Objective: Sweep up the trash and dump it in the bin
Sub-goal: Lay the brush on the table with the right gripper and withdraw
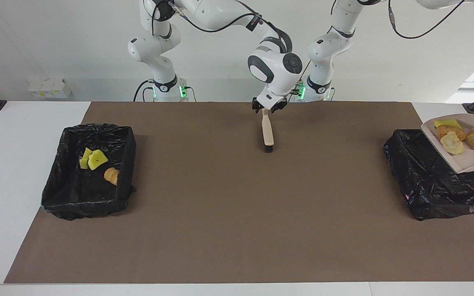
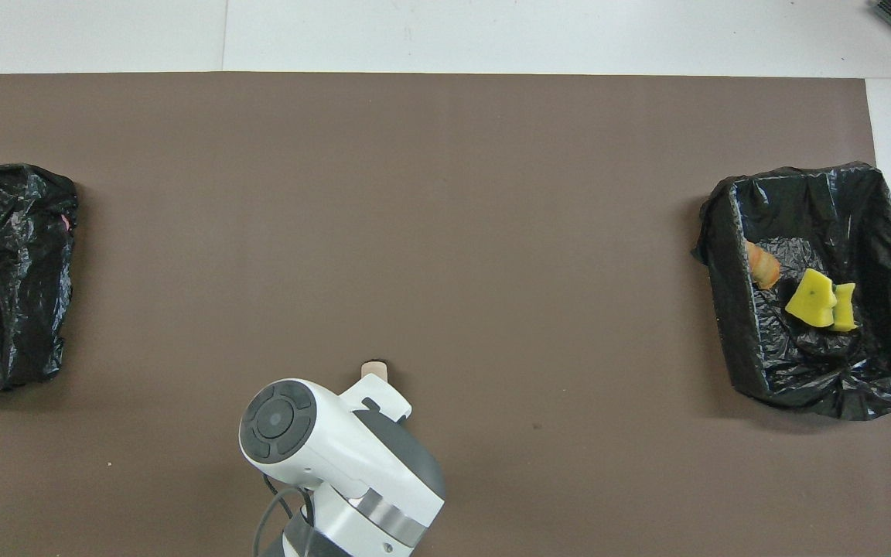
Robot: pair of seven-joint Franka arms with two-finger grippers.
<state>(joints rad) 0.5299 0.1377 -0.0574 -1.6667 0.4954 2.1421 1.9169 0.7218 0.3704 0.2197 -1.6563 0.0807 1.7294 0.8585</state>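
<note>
My right gripper hangs with jaws spread about the brush top. Left gripper, out of frame, clamps the dustpan over the bin. The trash in it is light and loose and will roll, so I'd tip by the handle.

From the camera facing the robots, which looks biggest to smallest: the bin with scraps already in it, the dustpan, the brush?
1. Bin, plainly largest.
2. Dustpan, raised and cut off at the picture's edge, so its size is unsure.
3. Brush, slimmest.

Black bin liners, beige dustpan, yellow sponge
</note>
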